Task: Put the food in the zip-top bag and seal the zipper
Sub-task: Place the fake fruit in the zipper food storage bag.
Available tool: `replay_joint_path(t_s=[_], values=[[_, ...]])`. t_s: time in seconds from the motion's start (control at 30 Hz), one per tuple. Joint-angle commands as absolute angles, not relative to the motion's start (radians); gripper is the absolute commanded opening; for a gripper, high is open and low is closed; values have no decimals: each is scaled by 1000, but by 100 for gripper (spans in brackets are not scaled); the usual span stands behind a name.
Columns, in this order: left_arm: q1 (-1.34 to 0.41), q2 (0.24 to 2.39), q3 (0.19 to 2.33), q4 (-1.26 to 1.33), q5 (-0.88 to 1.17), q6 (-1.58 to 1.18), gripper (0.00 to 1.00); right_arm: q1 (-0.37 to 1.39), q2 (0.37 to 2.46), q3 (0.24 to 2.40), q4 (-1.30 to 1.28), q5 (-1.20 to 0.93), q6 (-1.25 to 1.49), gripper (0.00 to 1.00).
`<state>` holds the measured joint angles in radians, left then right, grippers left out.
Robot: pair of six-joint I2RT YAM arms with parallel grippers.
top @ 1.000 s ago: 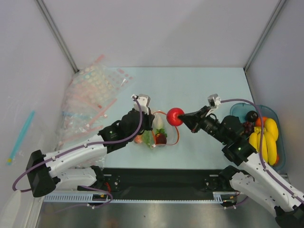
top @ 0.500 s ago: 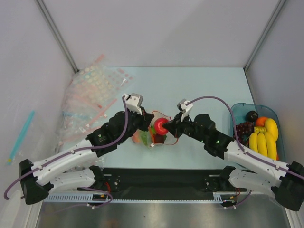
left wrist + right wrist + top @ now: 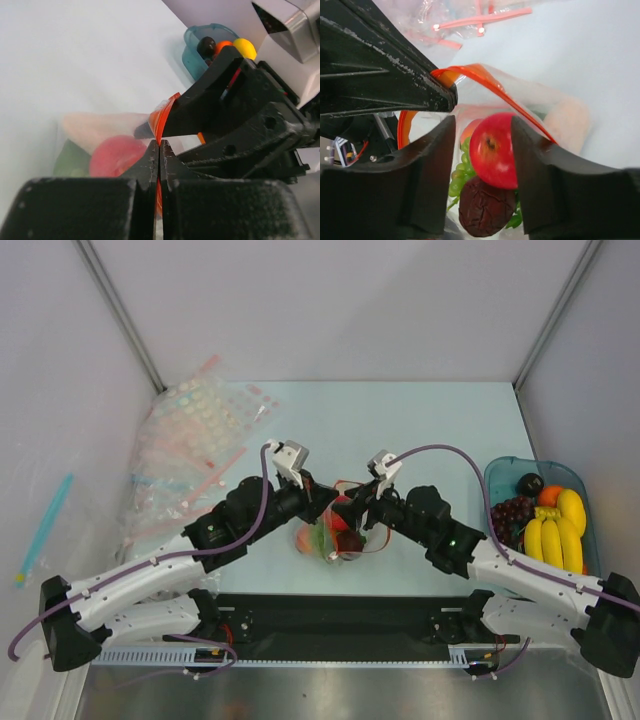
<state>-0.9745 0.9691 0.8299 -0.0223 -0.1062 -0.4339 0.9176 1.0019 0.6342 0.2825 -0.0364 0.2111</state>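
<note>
The zip-top bag lies mid-table between the arms, its mouth held open. My left gripper is shut on the red-orange zipper, lifting that edge; in the top view this left gripper is near the bag's middle. My right gripper stands open in the bag's mouth, and a red apple lies in the bag beyond its fingertips. Below the apple lie a dark red piece and green grapes. An orange piece shows through the bag.
A blue bin at the right holds yellow bananas, purple grapes and other fruit. A heap of dotted clear bags with pink strips lies at the back left. A teal stick lies outside the left wall.
My right gripper carried the red apple left and down into the bag's mouth, then opened and let it go. My left gripper kept its hold on the zipper and shifted slightly.
</note>
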Motion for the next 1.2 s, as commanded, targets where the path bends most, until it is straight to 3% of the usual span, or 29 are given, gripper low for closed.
replay_joint_path(t_s=[0.0, 0.33, 0.43, 0.47, 0.83, 1.17], values=[[-971, 937, 838, 8, -193, -472, 0, 930, 970, 647, 318, -3, 167, 59], [-954, 913, 816, -74, -491, -520, 0, 928, 821, 612, 278, 69, 164, 69], [-953, 897, 804, -66, -535, -520, 0, 927, 795, 591, 261, 74, 187, 85], [-953, 894, 795, -64, -546, -520, 0, 925, 795, 577, 264, 65, 181, 85], [-950, 818, 723, -23, -713, -538, 1, 913, 922, 641, 176, 149, 216, 64], [-950, 848, 715, 32, -654, -506, 0, 867, 899, 626, 163, 235, 273, 62]])
